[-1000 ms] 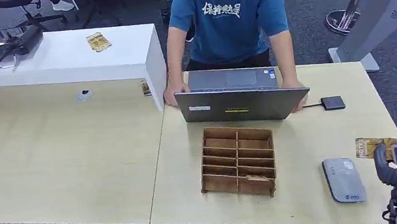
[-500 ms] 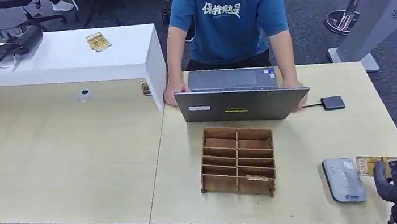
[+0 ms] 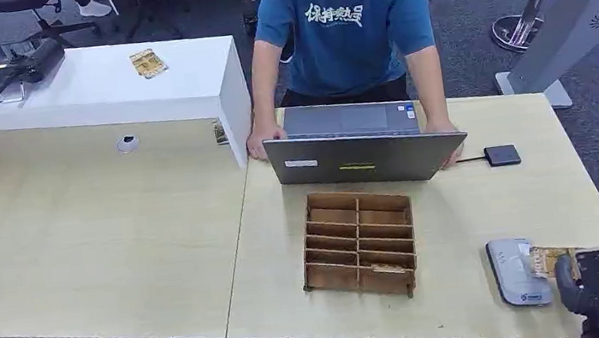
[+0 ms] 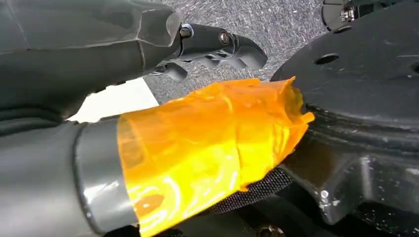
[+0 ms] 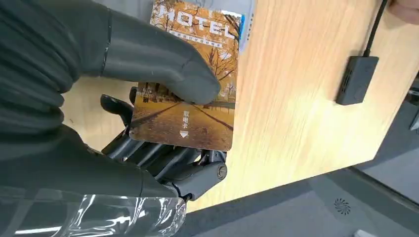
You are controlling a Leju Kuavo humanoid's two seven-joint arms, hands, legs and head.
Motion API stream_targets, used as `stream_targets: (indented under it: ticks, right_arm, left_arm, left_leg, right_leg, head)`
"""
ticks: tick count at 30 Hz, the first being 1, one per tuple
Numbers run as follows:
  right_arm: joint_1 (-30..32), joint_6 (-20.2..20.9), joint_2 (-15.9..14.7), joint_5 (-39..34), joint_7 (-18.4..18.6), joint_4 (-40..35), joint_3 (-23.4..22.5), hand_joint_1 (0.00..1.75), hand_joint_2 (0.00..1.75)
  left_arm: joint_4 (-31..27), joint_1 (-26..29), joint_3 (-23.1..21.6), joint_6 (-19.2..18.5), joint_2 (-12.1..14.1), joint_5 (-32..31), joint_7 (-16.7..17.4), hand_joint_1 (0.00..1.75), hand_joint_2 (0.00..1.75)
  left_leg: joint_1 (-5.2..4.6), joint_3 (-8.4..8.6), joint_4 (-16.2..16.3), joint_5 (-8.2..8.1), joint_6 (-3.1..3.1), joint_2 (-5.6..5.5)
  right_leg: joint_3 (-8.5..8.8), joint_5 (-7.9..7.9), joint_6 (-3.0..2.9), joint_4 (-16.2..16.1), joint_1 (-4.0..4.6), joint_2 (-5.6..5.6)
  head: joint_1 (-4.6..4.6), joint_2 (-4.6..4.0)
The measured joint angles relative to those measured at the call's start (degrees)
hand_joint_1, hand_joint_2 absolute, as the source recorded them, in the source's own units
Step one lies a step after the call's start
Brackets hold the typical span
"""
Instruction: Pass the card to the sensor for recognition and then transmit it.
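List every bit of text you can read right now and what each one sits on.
"HOTEL": top of the card held by the right hand.
"取电卡" with a small arrow below: lower part of the same card.
White characters on the person's blue T-shirt: too blurred to read reliably.
Labels on the laptop lid and the grey card reader: too small to read.

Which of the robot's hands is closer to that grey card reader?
Right. The right hand holds the card at the card reader's edge; the left hand hangs over the floor.
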Motion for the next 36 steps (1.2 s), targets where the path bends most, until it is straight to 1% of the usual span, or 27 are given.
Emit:
stream_targets:
  ticks: [11, 20, 24, 25, 29, 30, 33, 36]
  right_arm:
    - [-1.22, 1.44, 0.59, 1.49, 0.31, 1.75, 0.18, 1.75, 1.75]
    - [-1.83, 1.64, 0.81, 1.66, 0.42, 2.40, 0.31, 1.75, 1.75]
    - [-2.11, 2.58, 0.81, 2.51, 1.09, 2.78, 0.68, 1.73, 1.75]
    - [-2.28, 2.95, 0.81, 2.82, 1.27, 2.95, 0.85, 1.75, 1.75]
    - [-3.32, 4.28, 0.70, 4.61, 2.45, 3.91, 2.14, 1.73, 1.75]
    - [-3.72, 4.63, 0.57, 5.07, 2.84, 4.26, 2.53, 1.75, 1.75]
    - [-4.83, 5.64, -0.20, 6.80, 4.02, 5.44, 3.83, 1.73, 1.75]
    - [-6.00, 7.52, -1.62, 10.65, 6.76, 6.91, 5.90, 1.75, 1.75]
  left_arm:
    - [0.00, 0.01, 0.46, -0.46, 0.24, -0.57, 0.00, 0.00, 0.00]
    - [0.00, 0.02, 0.55, -0.63, 0.31, -0.57, 0.02, 0.00, 0.00]
    - [0.00, 0.05, 0.74, -0.70, 0.37, -0.66, 0.02, 0.00, 0.00]
    - [0.00, 0.05, 0.76, -0.74, 0.42, -0.74, 0.02, 0.00, 0.00]
    - [0.00, 0.11, 0.76, -1.09, 0.59, -0.98, 0.02, 0.00, 0.00]
    - [0.00, 0.14, 0.79, -1.16, 0.66, -1.07, 0.02, 0.00, 0.00]
    - [0.00, 0.23, 0.85, -1.33, 0.85, -1.40, 0.09, 0.00, 0.00]
    - [0.00, 0.29, 0.85, -1.86, 1.14, -1.73, 0.26, 0.00, 0.00]
  left_leg:
    - [0.00, 0.00, 0.00, 0.00, 0.00, 0.00]
    - [0.00, -0.01, 0.00, 0.00, 0.00, -0.01]
    - [0.00, 0.00, 0.00, 0.00, 0.00, 0.00]
    - [0.00, 0.00, 0.00, 0.00, 0.00, 0.00]
    - [0.00, 0.03, 0.00, 0.00, 0.00, 0.01]
    - [0.01, 0.05, 0.00, 0.01, 0.00, 0.01]
    - [0.01, 0.09, 0.00, 0.00, 0.00, 0.02]
    - [0.00, 0.11, 0.00, 0.00, 0.00, 0.03]
  right_leg:
    - [0.01, 0.00, 0.00, 0.01, 0.00, -0.01]
    - [0.02, 0.00, 0.00, 0.01, 0.00, -0.01]
    - [0.02, 0.00, 0.00, 0.01, 0.00, 0.00]
    - [0.02, 0.00, 0.00, 0.01, 0.00, 0.00]
    - [0.03, 0.00, 0.00, 0.01, 0.00, 0.01]
    - [0.04, 0.00, 0.00, 0.01, 0.00, 0.01]
    - [0.09, 0.00, 0.00, 0.00, 0.00, 0.02]
    - [0.11, 0.01, 0.00, 0.00, 0.00, 0.03]
  head:
    - [0.00, 0.00]
    - [0.00, 0.00]
    - [0.00, 0.00]
    - [0.00, 0.00]
    - [0.00, 0.00]
    - [0.00, 0.00]
    - [0.00, 0.00]
    - [0.00, 0.00]
